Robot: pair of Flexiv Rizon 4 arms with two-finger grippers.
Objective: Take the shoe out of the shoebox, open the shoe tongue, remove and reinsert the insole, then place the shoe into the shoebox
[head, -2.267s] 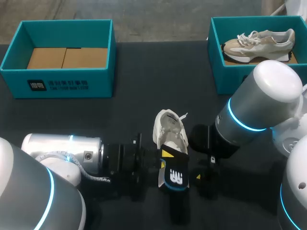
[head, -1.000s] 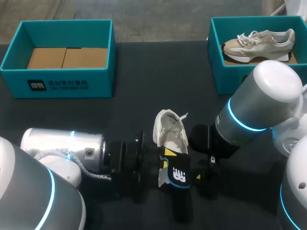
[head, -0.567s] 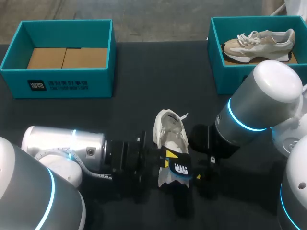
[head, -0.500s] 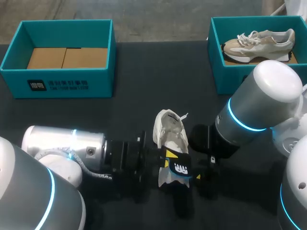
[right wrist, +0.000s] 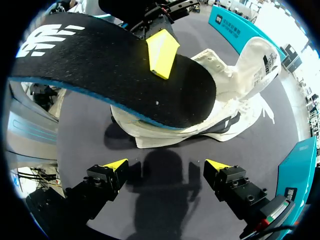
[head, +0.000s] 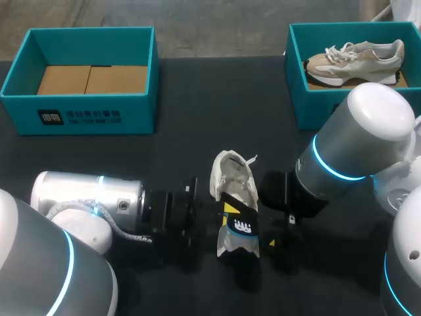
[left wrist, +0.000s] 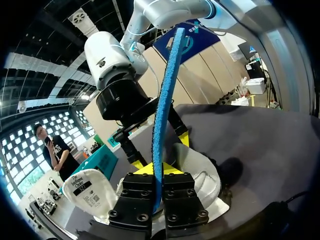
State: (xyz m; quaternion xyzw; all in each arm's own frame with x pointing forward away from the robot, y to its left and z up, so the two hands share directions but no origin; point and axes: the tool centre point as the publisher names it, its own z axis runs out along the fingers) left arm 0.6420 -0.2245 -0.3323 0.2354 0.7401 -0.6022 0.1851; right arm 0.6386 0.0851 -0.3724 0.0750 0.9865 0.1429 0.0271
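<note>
A white shoe [head: 233, 179] lies on the dark table in the middle, its opening up. My left gripper [head: 227, 212] is at the shoe's near end, shut on a black insole [head: 240, 227] with a blue underside. In the left wrist view the insole [left wrist: 163, 110] stands edge-on between the shut fingers [left wrist: 156, 172], over the shoe [left wrist: 200, 175]. My right gripper [right wrist: 165, 167] stands open just beside the shoe [right wrist: 240, 95], with bare table between its fingers. The insole [right wrist: 100, 65] arches above it, a yellow fingertip [right wrist: 161, 46] of the left gripper pressed on it.
An empty teal shoebox [head: 79, 115] with a cardboard floor sits at the far left. A second teal shoebox [head: 312, 105] at the far right holds a beige shoe [head: 355, 56]. My right arm's elbow [head: 358, 138] hangs over the table in front of that box.
The left gripper has closed tighter on the insole and turned it a little, so its printed end sits nearer the shoe. The right arm and the shoe have stayed put.
</note>
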